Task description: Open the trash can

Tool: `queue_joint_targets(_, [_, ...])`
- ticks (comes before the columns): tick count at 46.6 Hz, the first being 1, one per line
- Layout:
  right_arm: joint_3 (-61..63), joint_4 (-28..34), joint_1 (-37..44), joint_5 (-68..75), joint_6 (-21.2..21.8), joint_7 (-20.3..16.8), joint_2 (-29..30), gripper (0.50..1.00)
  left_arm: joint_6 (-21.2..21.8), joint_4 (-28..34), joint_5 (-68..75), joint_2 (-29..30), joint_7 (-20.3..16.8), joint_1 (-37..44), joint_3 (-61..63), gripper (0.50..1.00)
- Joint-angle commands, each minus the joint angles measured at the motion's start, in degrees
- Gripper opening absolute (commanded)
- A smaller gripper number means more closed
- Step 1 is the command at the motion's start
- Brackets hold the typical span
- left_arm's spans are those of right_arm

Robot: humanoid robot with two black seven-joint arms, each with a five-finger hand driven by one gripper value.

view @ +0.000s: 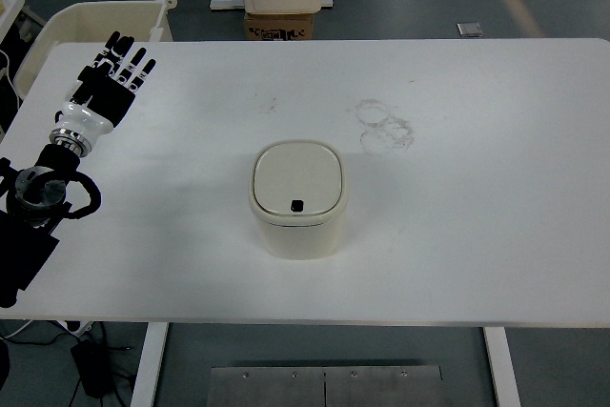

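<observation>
One hand showed in the top view: the left hand (116,78), whose arm came in from the picture's left edge and reached toward about ten o'clock on the table (457,235). Its dark fingers (143,65) lay spread and flat over the white surface, wide apart and holding nothing. No right arm was in view.

The trash can (296,199), a small cream bin with rounded corners, stood upright near the middle of the tabletop, well apart from the hand and off at about four o'clock from it. Its lid (296,176) sat closed and flush, with a small dark button (297,206) at the six o'clock edge of the lid, on the side nearest the picture's bottom edge. Faint ring marks (384,127) stained the table at about one o'clock from the can.

By the look of it, the task had barely begun: the lid was down, the can untouched, and the hand was not yet on approach. The next move would likely call for carrying the hand across the table toward the can and bringing one fingertip down on the dark button, assuming it was a push release. The button was small, so the press would need careful aim, and a push too far off centre might shove the light can along the smooth top rather than spring the lid.
</observation>
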Motion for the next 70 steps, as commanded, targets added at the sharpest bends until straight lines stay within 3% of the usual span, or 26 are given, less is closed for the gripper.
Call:
queue_joint_targets(1, [0.0,0.0,0.0,0.0,0.0,0.0,0.0,0.993,0.0,0.1,0.0,-0.2,-0.1,0.0,0.0,1.000])
queue_joint_targets(58, [0.0,0.0,0.0,0.0,0.0,0.0,0.0,0.993,1.5,-0.1,0.2,0.4,0.5,-1.4,0.0,1.000])
queue_joint_targets(70, [0.0,0.0,0.0,0.0,0.0,0.0,0.0,0.993,2.1,-3.9,0.3,1.9,0.7,-0.9,0.1,1.000])
